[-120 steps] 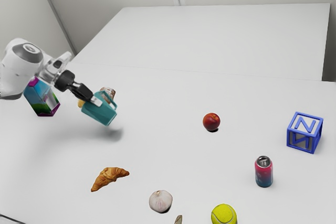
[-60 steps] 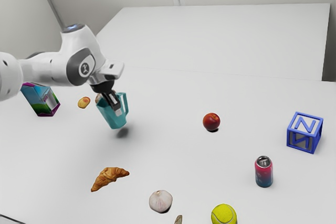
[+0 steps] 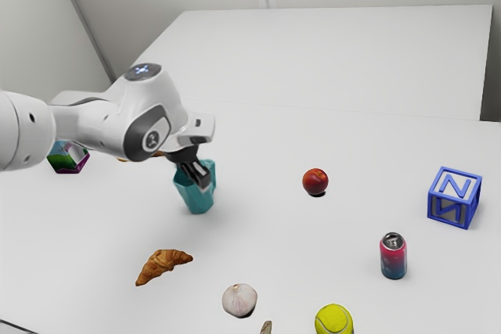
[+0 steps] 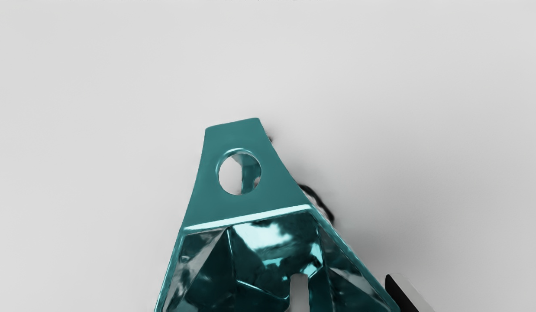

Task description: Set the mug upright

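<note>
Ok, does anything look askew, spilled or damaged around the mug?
Nothing stands out: I see no spill or damage. The faceted teal mug looks roughly upright, and the black two-finger pincer grips its wall with one finger inside, one outside. I can't tell whether its base touches the white table.

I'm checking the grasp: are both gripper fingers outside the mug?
No, one finger is inside the teal mug, while the other is outside its rim.

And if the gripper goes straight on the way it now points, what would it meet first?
Likely the white tabletop, and the teal mug held in the gripper would touch it first. I cannot tell if any gap lies under the mug.
</note>
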{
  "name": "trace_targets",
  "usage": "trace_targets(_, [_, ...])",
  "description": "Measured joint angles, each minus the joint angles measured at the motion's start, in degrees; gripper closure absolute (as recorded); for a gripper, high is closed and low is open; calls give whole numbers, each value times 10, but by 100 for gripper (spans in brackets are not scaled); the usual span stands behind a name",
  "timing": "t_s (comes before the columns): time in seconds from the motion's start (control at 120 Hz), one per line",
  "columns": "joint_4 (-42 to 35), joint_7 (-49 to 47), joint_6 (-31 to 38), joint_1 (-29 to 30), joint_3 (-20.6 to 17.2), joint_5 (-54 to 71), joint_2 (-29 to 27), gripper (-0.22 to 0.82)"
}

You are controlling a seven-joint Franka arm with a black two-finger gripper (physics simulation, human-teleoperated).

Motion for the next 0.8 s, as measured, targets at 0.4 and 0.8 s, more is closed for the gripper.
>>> trace_targets(0.4, [53,-59,-43,-20,4,-6,-25,8])
trace_targets(0.8, [429,-95,-409,43,-2,-6,-54,1])
